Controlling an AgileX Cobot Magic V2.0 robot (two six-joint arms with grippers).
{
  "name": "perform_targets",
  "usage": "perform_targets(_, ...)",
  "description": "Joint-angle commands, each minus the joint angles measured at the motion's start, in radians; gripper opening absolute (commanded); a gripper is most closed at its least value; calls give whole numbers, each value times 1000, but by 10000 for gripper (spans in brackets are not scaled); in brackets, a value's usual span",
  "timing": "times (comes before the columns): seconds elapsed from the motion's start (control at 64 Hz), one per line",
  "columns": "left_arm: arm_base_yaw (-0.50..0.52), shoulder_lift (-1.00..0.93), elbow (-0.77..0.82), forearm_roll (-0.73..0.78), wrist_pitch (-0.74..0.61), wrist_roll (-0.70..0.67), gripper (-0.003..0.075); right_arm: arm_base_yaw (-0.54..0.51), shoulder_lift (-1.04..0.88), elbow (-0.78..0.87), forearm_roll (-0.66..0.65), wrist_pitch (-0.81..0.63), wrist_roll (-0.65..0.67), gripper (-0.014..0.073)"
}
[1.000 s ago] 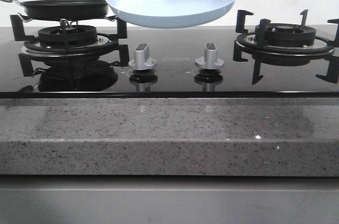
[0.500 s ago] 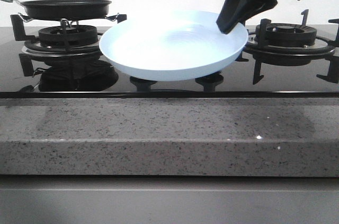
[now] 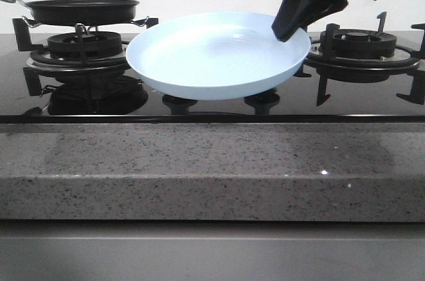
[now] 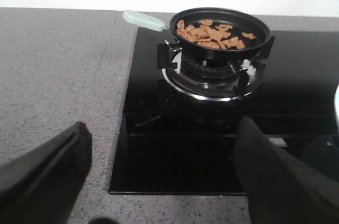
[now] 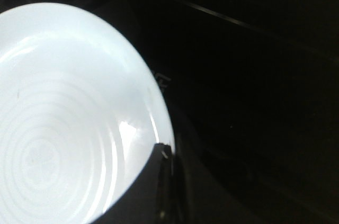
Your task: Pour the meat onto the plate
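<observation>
Glossy black hob glass filled the surface under both arms, with grey speckled counter [image 3: 199,161] in front of it. At the right gripper [image 3: 287,28], the jaws were pinched on the far right rim of the plate [image 3: 212,55], carrying it tilted slightly over the middle knobs, empty. Outward to that gripper's left, on the left burner [image 3: 83,45], sat the black pan [image 3: 83,10] holding the meat [image 4: 209,32], its pale handle [image 4: 144,20] pointing away from the plate. The left gripper [image 4: 159,181] hung spread wide and empty, the pan well ahead of it. Pouring would likely need the left arm, the nearer one, to take that handle, since the pan stood just beside the plate's left edge.
</observation>
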Motion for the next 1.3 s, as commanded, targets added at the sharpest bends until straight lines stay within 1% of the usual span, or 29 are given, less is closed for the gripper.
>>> perform_targets(0.0,2,67,-78,23,-11,-4,577,-1,-51,-24,30,-47,-10,-67)
perform_targets(0.203,4,289,-222,90,116,-4,576,-1,-51,-24,30,-47,-10,-67)
perform_targets(0.312,52,452,-330,76,163,-4,569,-1,-51,-24,30,-47,-10,-67)
perform_targets(0.344,81,519,-377,42,163,10,564,-1,-51,-24,30,-47,-10,-67)
perform_targets(0.406,131,587,-431,-33,168,68,564,-1,-51,-24,30,-47,-10,-67)
perform_targets(0.609,295,767,-577,-510,192,371,564,-1,-51,-24,30,-47,-10,-67)
perform_targets(0.688,348,828,-615,-671,211,446,564,-1,-51,-24,30,-47,-10,-67)
perform_targets(0.75,374,881,-646,-762,224,495,564,-1,-51,-24,30,-47,-10,-67)
perform_targets(0.844,397,952,-681,-881,229,536,564,-1,-51,-24,30,-47,-10,-67)
perform_targets(0.938,397,1020,-711,-983,227,577,564,-1,-51,-24,30,-47,-10,-67)
perform_targets(1.141,397,1161,-784,-1113,229,582,564,-1,-51,-24,30,-47,-10,-67)
perform_targets(1.281,395,1256,-837,-1244,239,603,564,-1,-51,-24,30,-47,-10,-67)
